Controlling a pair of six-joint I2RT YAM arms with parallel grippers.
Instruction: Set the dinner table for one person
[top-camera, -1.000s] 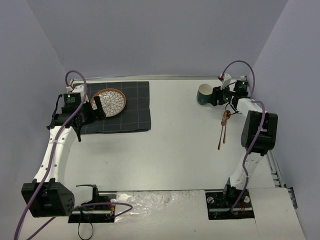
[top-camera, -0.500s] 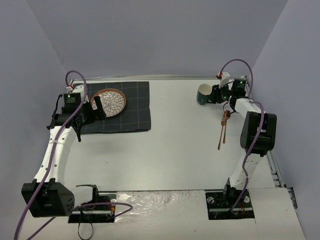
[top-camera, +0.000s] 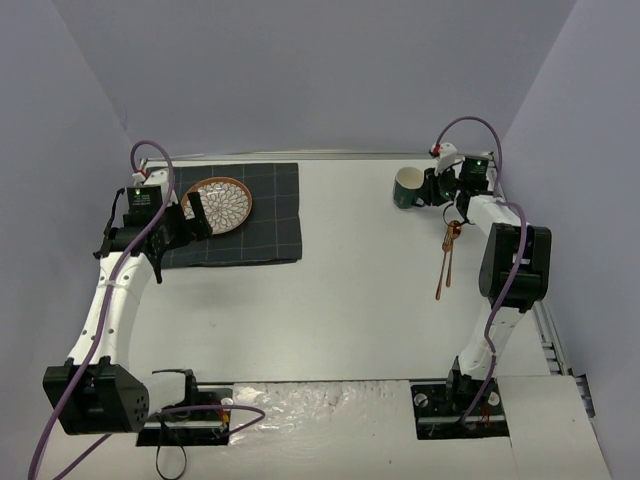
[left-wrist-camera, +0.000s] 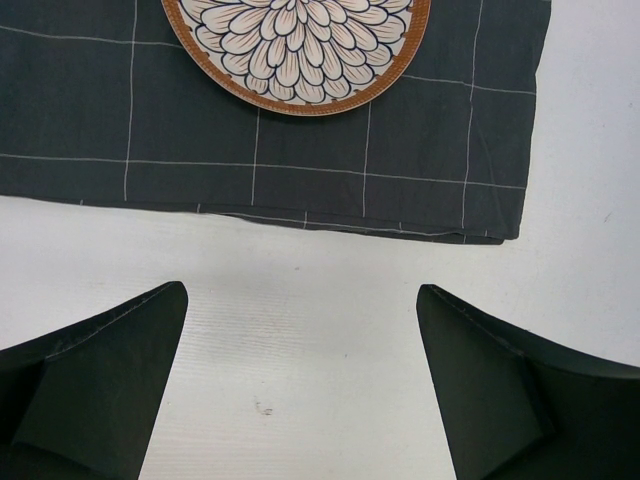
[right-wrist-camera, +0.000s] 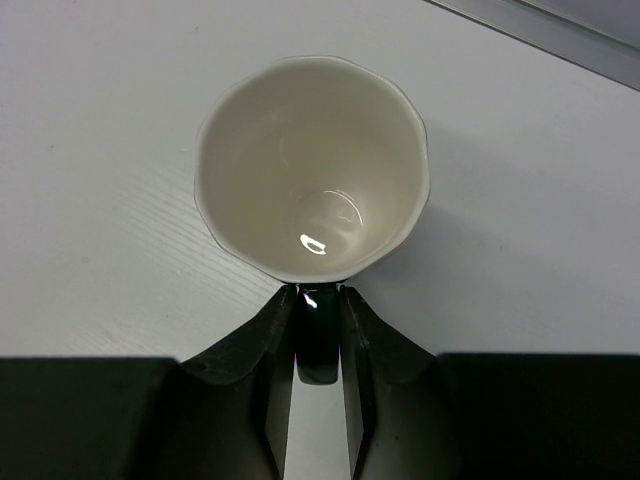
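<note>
Dinner table (top-camera: 330, 300) is seen as a large white top with a thin metal rim, filling the floor of the grey-walled enclosure, with both arms bolted at its near edge. A dark grey checked mat (top-camera: 270, 225) is laid flat at its far left, and a plate (top-camera: 222, 205) with a petal pattern and a brown rim is set on the mat's left part. The left gripper (left-wrist-camera: 302, 292) is held above bare tabletop just at the mat's near edge, its jaws spread wide apart and nothing between them. At the far right a mug (right-wrist-camera: 310, 170), dark green outside and white inside, is stood upright on the white surface. The right gripper (right-wrist-camera: 318, 292) is brought against it from the right, and its fingers (right-wrist-camera: 270, 330) are pinched together on the mug's dark handle. Copper-coloured cutlery (top-camera: 447, 260) is laid on the tabletop near the mug, on its near side, beside the right arm.
</note>
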